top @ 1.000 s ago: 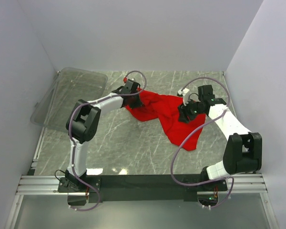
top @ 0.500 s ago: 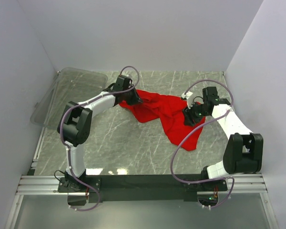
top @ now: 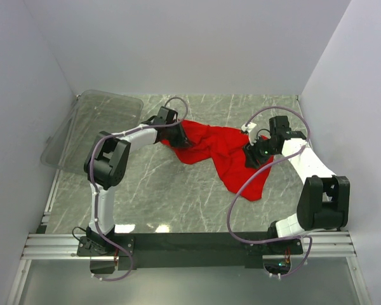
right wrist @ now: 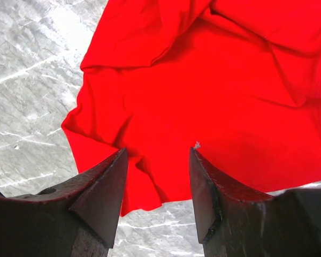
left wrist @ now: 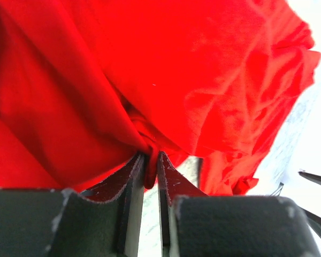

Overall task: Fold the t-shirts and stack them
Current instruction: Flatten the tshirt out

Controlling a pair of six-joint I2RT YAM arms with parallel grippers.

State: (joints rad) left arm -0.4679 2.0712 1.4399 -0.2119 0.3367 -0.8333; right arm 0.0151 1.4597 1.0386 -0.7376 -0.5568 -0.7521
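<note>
T-shirt: the red t-shirt [top: 219, 152] lies crumpled and unfolded on the marble-patterned table [top: 171, 197], a little toward 1 o'clock of the table's centre; no fold is made yet, by the look of it.
Long axis: the heap runs from about 10 o'clock, near the left gripper, down to a loose tail at about 5 o'clock, toward the right arm's side.
Left gripper: the left gripper [left wrist: 151, 171] sits at the cloth's 10 o'clock end; its fingers stand close together with a thin pinch of red fabric between them, the rest of the shirt fanning away toward 12 and 1 o'clock in the wrist view.
Right gripper: the right gripper [right wrist: 156, 179] hangs over the shirt's 3 o'clock edge with its fingers apart and nothing between them; the cloth lies below and ahead of it toward 12 o'clock, bare table at 9 o'clock.
Deciding relation: each arm is nearer one end of the shirt, so spreading it likely depends on the right gripper taking the edge beneath it while the left keeps the opposite end.
Bin: a clear plastic bin [top: 95, 130] leans at the table's 10 o'clock corner, well apart from the shirt.
</note>
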